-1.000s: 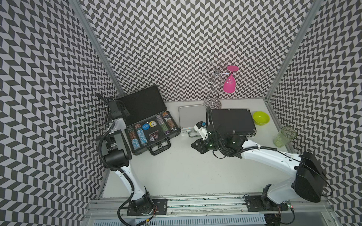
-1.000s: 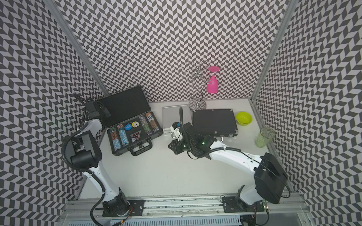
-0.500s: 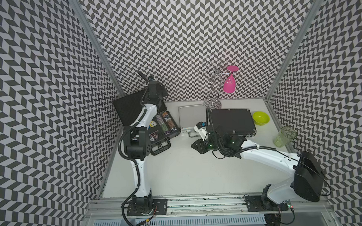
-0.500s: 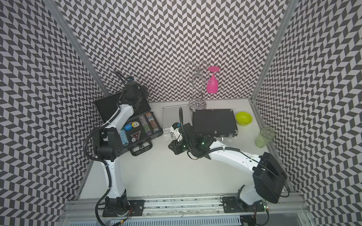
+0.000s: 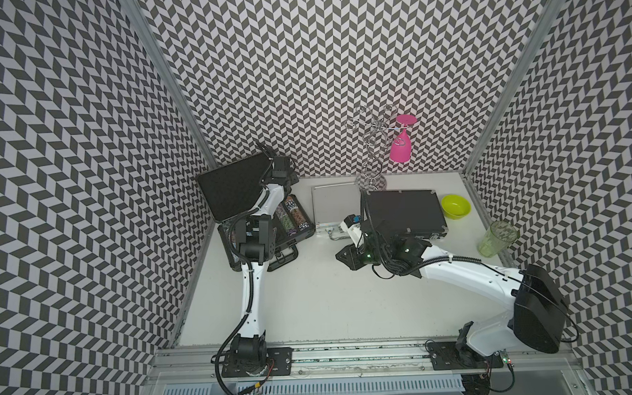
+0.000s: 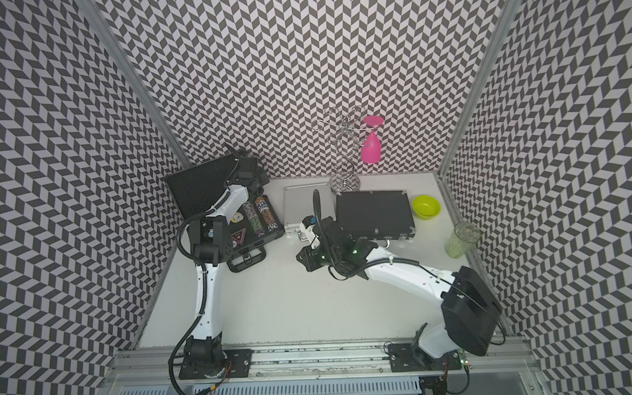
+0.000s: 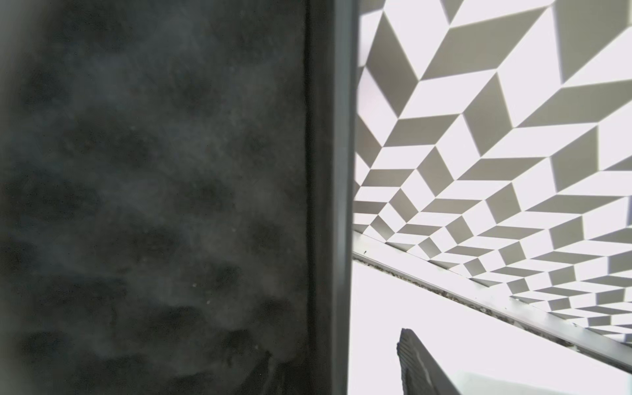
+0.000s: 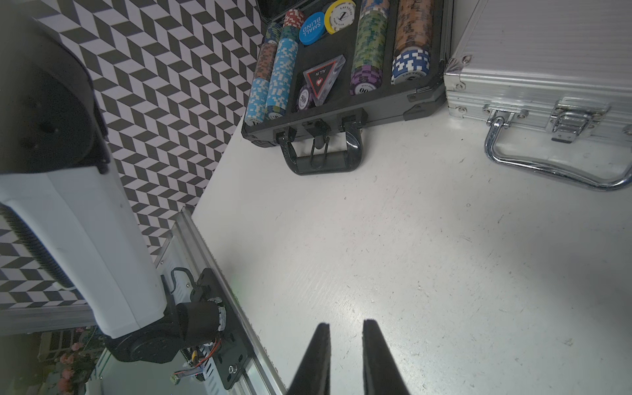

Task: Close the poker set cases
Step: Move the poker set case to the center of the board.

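Note:
The black poker case point(image 5: 293, 221) point(image 6: 259, 218) stands open at the back left, rows of chips showing, its foam-lined lid point(image 5: 231, 190) point(image 6: 198, 188) raised. My left gripper point(image 5: 267, 153) point(image 6: 236, 156) is at the lid's right end near the back wall. In the left wrist view it point(image 7: 333, 362) is open, one finger on each side of the lid's rim point(image 7: 330, 205). The silver case point(image 5: 334, 205) point(image 8: 547, 68) and a second black case point(image 5: 403, 211) point(image 6: 374, 212) lie with lids down. My right gripper point(image 5: 340, 256) point(image 6: 299, 258) point(image 8: 346, 328) hovers over bare table, slightly open, holding nothing.
A green bowl point(image 5: 456, 205) and a green tumbler point(image 5: 496, 237) sit at the right wall. A wire rack point(image 5: 371, 174) with a hanging pink glass point(image 5: 401, 144) stands at the back. Patterned walls close in on three sides. The open case's handle point(image 8: 321, 157) faces the front.
My left arm swung from the left end of the open case's lid across to its right end, then settled there. The lid looks the same as before. My right arm has not moved.

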